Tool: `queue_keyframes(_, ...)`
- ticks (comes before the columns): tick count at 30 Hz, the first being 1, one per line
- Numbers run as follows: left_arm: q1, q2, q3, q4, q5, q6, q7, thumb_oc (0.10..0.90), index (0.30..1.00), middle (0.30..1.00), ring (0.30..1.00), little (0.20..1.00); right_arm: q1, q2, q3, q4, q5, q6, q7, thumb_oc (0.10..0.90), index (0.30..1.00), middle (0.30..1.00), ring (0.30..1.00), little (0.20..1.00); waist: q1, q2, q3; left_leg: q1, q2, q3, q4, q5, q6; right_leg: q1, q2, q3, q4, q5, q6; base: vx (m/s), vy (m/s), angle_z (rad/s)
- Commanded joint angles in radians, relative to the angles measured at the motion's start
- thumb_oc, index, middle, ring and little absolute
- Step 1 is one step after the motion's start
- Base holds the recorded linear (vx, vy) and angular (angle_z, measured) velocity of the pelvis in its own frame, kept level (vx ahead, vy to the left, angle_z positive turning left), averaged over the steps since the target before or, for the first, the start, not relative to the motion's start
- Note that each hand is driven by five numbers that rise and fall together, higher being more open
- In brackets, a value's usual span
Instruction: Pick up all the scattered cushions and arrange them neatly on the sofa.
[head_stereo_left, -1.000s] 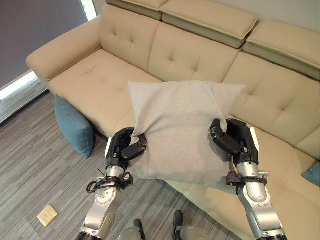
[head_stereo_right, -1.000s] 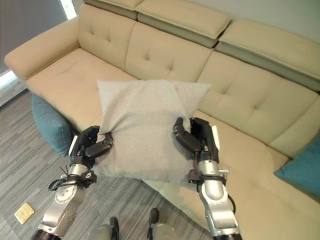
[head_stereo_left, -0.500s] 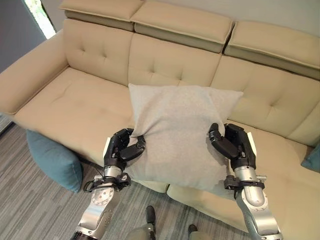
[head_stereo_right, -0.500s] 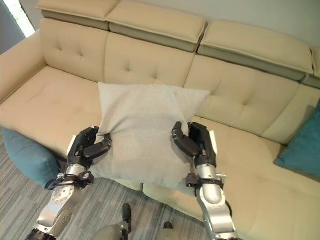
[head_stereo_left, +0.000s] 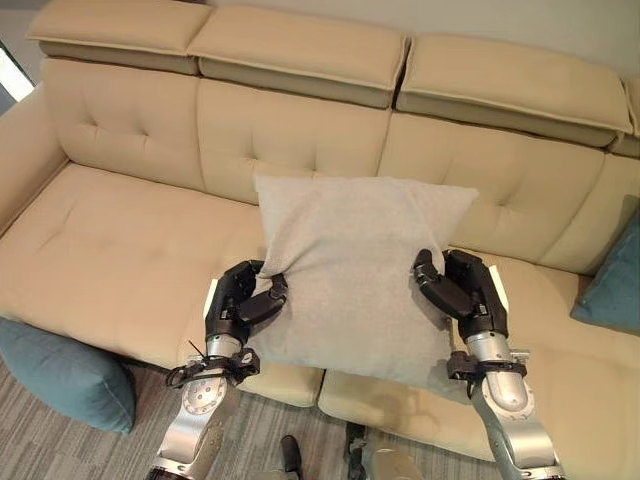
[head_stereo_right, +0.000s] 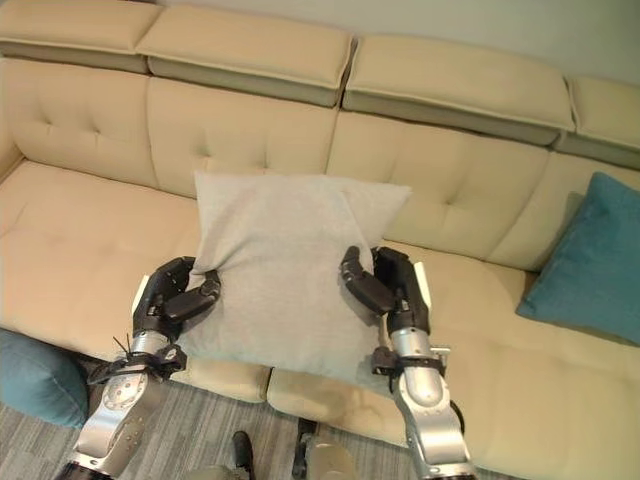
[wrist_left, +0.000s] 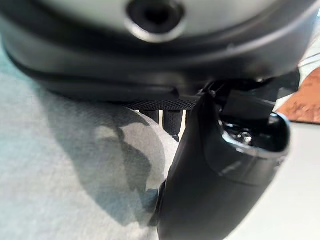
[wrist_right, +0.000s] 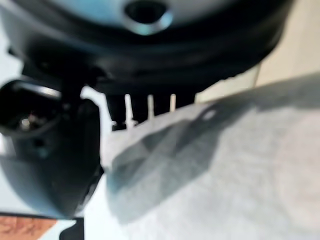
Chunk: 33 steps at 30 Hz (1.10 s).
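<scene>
Hands, left hand (head_stereo_left: 240, 303) and right hand (head_stereo_left: 462, 293), pinched the grey cushion's (head_stereo_left: 355, 270) side edges, holding it upright over the sofa's (head_stereo_left: 120, 240) front edge for placing.

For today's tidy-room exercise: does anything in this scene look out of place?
Yes. A teal cushion sits on the floor against the sofa front at the robot's left. Another teal cushion leans on the sofa at the right. The grey cushion is held by the left hand and right hand.
</scene>
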Motion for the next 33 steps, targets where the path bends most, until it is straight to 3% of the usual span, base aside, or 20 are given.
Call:
queue_keyframes(1, -0.11, -0.006, 0.008, -0.173, 0.004, -0.153, -0.058, 0.4, 0.3, 0.3, 0.3, 0.3, -0.094, -0.022, -0.009, -0.13, 0.021, -0.151, -0.004, 0.4, 0.3, 0.3, 0.3, 0.3, -0.008, -0.017, -0.106, -0.104, 0.007, -0.042, 0.282, -0.172, -0.029, 0.086, -0.007, 0.044, -0.027, -0.128, 0.068, 0.09, 0.022, 0.01)
queue_keyframes(4, -0.11, -0.004, 0.011, -0.175, 0.006, -0.153, -0.058, 0.4, 0.3, 0.3, 0.3, 0.3, -0.088, -0.023, -0.006, -0.132, 0.027, -0.148, -0.001, 0.4, 0.3, 0.3, 0.3, 0.3, -0.006, -0.021, -0.102, -0.131, 0.014, -0.077, 0.273, -0.173, -0.032, 0.093, -0.009, 0.058, -0.027, -0.138, 0.066, 0.07, 0.047, -0.13)
queue_keyframes(7, -0.113, -0.004, 0.006, -0.178, 0.006, -0.15, -0.048, 0.4, 0.3, 0.3, 0.3, 0.3, -0.085, -0.029, -0.002, -0.125, 0.022, -0.145, -0.006, 0.4, 0.3, 0.3, 0.3, 0.3, -0.001, -0.02, -0.112, -0.127, 0.028, -0.137, 0.141, -0.129, -0.04, 0.104, -0.007, 0.08, -0.033, -0.142, 0.075, 0.13, 0.097, -0.2)
queue_keyframes(8, -0.124, -0.003, -0.004, -0.182, 0.006, -0.148, -0.041, 0.4, 0.3, 0.3, 0.3, 0.3, -0.084, -0.035, -0.004, -0.122, 0.021, -0.148, -0.015, 0.4, 0.3, 0.3, 0.3, 0.3, 0.005, -0.01, -0.11, -0.151, 0.038, -0.179, 0.075, -0.073, -0.052, 0.116, 0.0, 0.094, -0.037, -0.148, 0.077, 0.11, 0.12, -0.33)
queue_keyframes(9, -0.127, -0.005, -0.004, -0.181, 0.004, -0.151, -0.045, 0.4, 0.3, 0.3, 0.3, 0.3, -0.081, -0.036, -0.011, -0.122, 0.019, -0.145, -0.015, 0.4, 0.3, 0.3, 0.3, 0.3, 0.002, -0.003, -0.112, -0.138, 0.04, -0.185, 0.035, -0.071, -0.05, 0.115, 0.002, 0.097, -0.035, -0.153, 0.078, 0.16, 0.171, -0.32)
queue_keyframes(13, -0.137, 0.007, -0.019, -0.18, 0.012, -0.148, -0.053, 0.4, 0.3, 0.3, 0.3, 0.3, -0.072, -0.03, -0.017, -0.115, -0.003, -0.141, -0.019, 0.4, 0.3, 0.3, 0.3, 0.3, -0.011, 0.009, -0.126, -0.09, 0.033, -0.169, -0.027, -0.056, -0.04, 0.111, -0.007, 0.12, -0.041, -0.141, 0.09, 0.09, 0.131, -0.22)
queue_keyframes(24, -0.162, 0.045, 0.004, -0.158, 0.071, -0.163, -0.033, 0.4, 0.3, 0.3, 0.3, 0.3, -0.137, -0.009, 0.011, -0.025, -0.047, -0.125, -0.041, 0.4, 0.3, 0.3, 0.3, 0.3, -0.003, 0.002, -0.135, -0.045, 0.01, -0.071, -0.109, -0.059, 0.003, 0.074, -0.043, 0.183, -0.078, -0.095, 0.135, 0.04, 0.096, -0.24)
queue_keyframes(33, -0.343, 0.081, -0.032, -0.006, 0.236, -0.183, 0.074, 0.4, 0.3, 0.3, 0.3, 0.3, -0.322, -0.014, 0.07, 0.072, -0.146, -0.14, -0.151, 0.4, 0.3, 0.3, 0.3, 0.3, -0.006, 0.023, -0.097, -0.142, 0.0, -0.055, -0.101, -0.048, 0.007, -0.034, -0.057, 0.196, -0.084, -0.063, 0.145, -0.05, 0.018, -0.11)
